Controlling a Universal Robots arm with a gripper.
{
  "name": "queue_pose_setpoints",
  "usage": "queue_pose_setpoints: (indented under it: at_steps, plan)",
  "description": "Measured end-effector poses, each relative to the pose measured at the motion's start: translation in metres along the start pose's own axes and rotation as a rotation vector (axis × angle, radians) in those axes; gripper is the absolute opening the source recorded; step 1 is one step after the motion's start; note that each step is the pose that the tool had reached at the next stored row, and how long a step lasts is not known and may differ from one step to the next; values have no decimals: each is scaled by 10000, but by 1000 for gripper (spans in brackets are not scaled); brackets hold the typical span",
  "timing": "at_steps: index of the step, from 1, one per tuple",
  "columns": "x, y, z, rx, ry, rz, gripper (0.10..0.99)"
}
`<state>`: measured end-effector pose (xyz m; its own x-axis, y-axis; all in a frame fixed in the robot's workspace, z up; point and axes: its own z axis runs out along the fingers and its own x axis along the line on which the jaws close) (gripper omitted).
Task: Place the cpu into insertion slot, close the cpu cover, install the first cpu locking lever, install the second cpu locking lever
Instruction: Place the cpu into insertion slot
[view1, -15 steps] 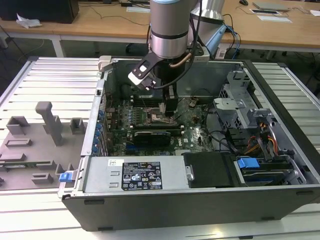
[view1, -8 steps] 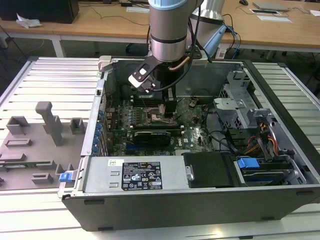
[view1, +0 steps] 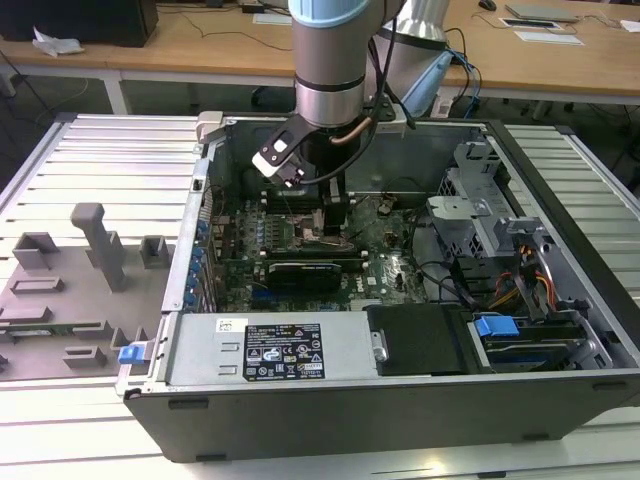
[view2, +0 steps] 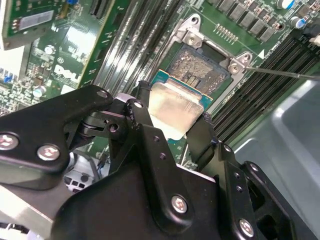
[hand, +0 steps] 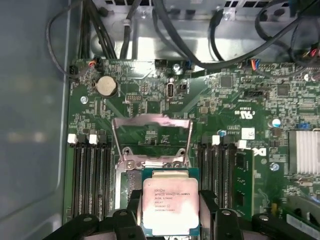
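One gripper (view2: 172, 122) pinches the cpu (hand: 169, 202) over the insertion slot (view2: 202, 70) — open computer case (view1: 400, 410) on slatted table (view1: 110, 160), wooden desks (view1: 180, 45) behind.

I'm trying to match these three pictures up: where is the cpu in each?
Exterior view: cpu mid-case, under the end effector.
Second wrist view: cpu gripped, beside the open slot.
First wrist view: cpu between black fingers, near the raised cover.
Shared landmark: the green board.

Wooden desks (view1: 150, 55) behind a slatted metal table (view1: 100, 160)
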<state>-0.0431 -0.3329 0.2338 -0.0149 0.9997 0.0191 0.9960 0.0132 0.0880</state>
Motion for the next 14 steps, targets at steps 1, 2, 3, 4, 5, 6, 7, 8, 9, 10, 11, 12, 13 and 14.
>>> queue_pose_setpoints:
  at_steps: [1,2,3,4,5,6,7,8,9,10,11,12,13,14]
  plan:
    - [5,-9,9,0,-1,0,541]
    - [16,-29,29,0,0,1,541]
    - [29,-51,58,-1,0,1,541]
    - [33,-58,71,0,1,1,541]
    - [38,-67,90,-1,0,0,541]
    - [47,-82,119,0,0,0,541]
    - [65,-99,162,-1,0,0,541]
    - [96,-104,207,5,-2,0,541]
    - [107,-107,222,8,-7,0,541]
    - [122,-115,254,12,-13,5,541]
    - [131,-126,285,14,-24,26,541]
    - [139,-129,300,16,-29,41,541]
    - [142,-130,308,16,-30,53,541]
    - [143,-130,308,16,-31,54,541]
